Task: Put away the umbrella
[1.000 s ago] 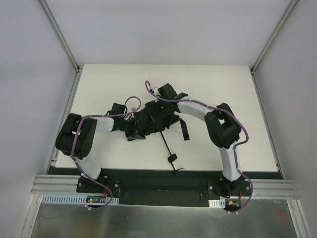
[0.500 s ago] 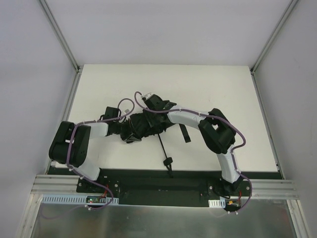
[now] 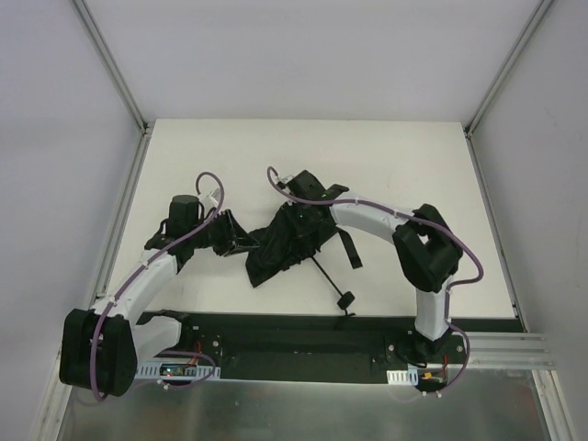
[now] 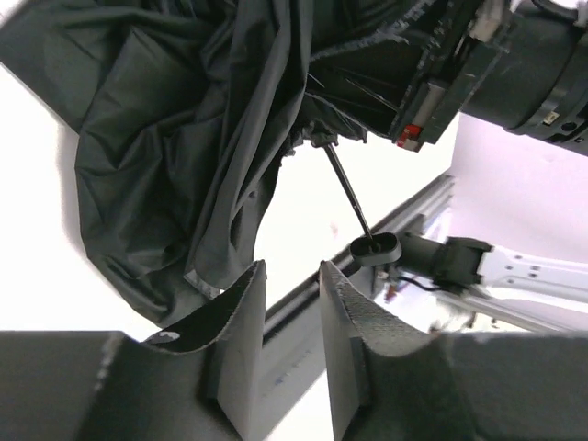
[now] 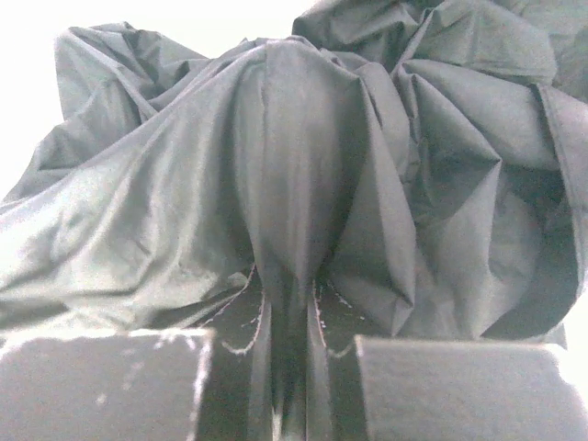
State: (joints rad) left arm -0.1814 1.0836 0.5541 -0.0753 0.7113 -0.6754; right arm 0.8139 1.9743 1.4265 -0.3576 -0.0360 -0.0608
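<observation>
The umbrella [image 3: 276,250] lies crumpled in black fabric at the middle of the white table, its thin shaft [image 3: 326,274] running to the knob handle [image 3: 347,298] near the front edge. My right gripper [image 3: 299,218] presses into the top of the fabric. In the right wrist view the right gripper [image 5: 287,296] is shut on a raised fold of the umbrella [image 5: 285,156]. My left gripper [image 3: 243,244] sits just left of the fabric. In its wrist view the left gripper [image 4: 292,280] stands slightly open with nothing between its fingers, below the umbrella [image 4: 175,138], shaft [image 4: 349,193] and knob [image 4: 377,248].
A black strap [image 3: 348,244] trails from the fabric under the right arm. A black rail [image 3: 303,331] runs along the table's front edge, just beyond the knob. White walls and metal posts [image 3: 115,73] bound the table [image 3: 413,156] on three sides.
The left gripper let go of the fabric and pulled back left, its arm swinging outward. The right gripper closed on a fold of fabric. The umbrella and its knob shifted right.
</observation>
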